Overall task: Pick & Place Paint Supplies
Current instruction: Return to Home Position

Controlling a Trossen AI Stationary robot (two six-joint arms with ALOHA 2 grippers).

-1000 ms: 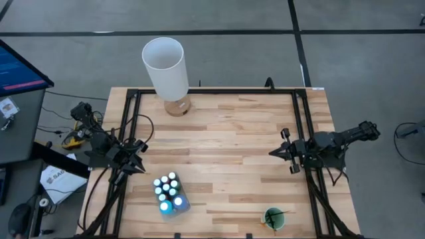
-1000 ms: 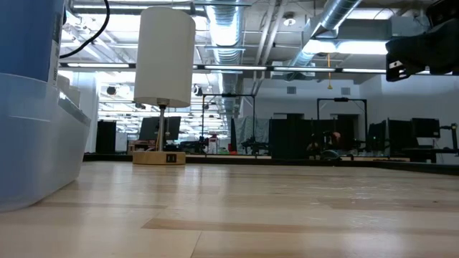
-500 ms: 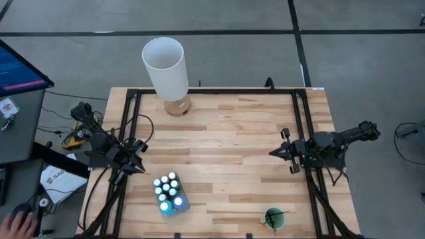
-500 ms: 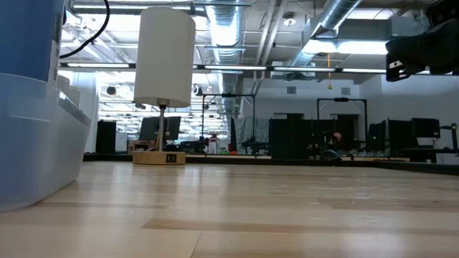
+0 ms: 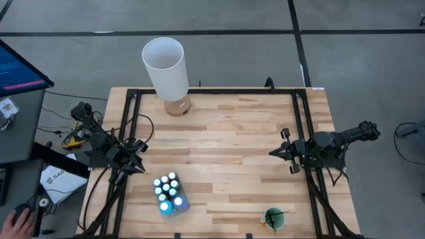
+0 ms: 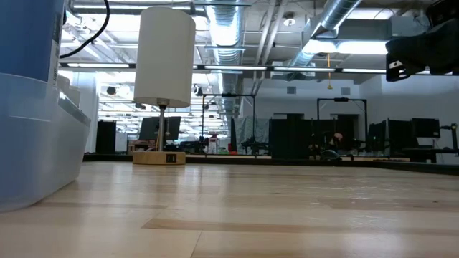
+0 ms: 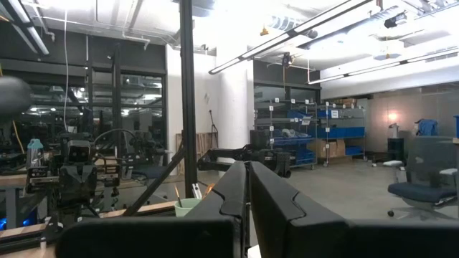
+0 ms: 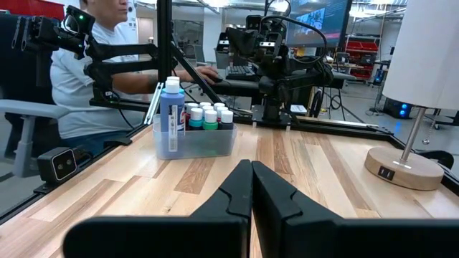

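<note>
High view, clock positions: left gripper (image 5: 137,162) at eight, closed tight. Clear plastic bin (image 5: 185,206) at seven holds white-capped bottles (image 5: 167,188), only round tops showing. Green cup (image 5: 265,218) at five, near the edge, holds thin brushes (image 5: 280,213), barely discernible. Right gripper (image 5: 272,153) at three, also closed. Bare wooden table (image 5: 226,126) between.

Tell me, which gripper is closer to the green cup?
Right. The right gripper hangs well beyond the green cup; the left gripper is across the table, past the paint bottles.
</note>
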